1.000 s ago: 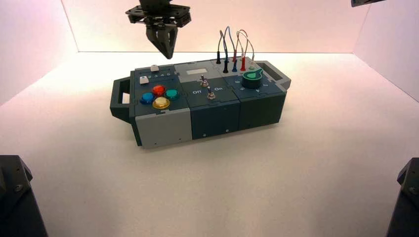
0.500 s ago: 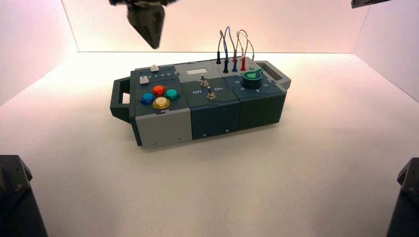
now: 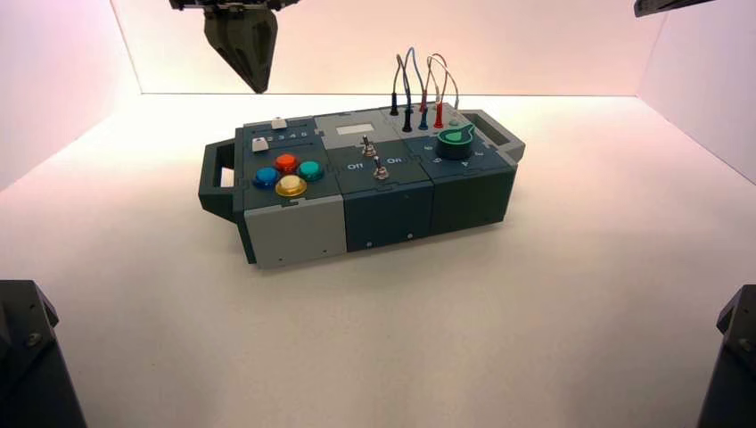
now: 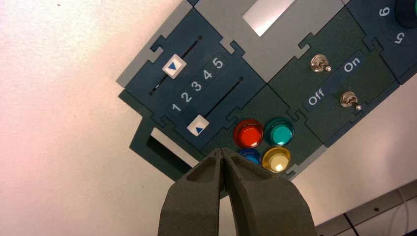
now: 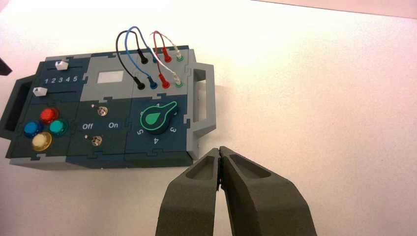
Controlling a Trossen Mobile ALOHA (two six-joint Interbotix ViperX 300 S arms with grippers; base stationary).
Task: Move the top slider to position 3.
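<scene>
In the high view, the left gripper [image 3: 259, 90] hovers over the far left side of the dark blue and grey box [image 3: 383, 209], fingers pressed together; a dark part of the right arm [image 3: 669, 5] shows at the upper right edge.

In the left wrist view, the small white rectangular knob of the top slider [image 4: 174, 66] sits mid-track, level with the pale printed numeral 3 [image 4: 196, 86], apart from the closed fingertips. The second white slider knob [image 4: 198, 125] rests at the 1 end.

In the right wrist view, the right gripper [image 5: 220, 149] waits, its fingers together, near the box's right end.
</scene>
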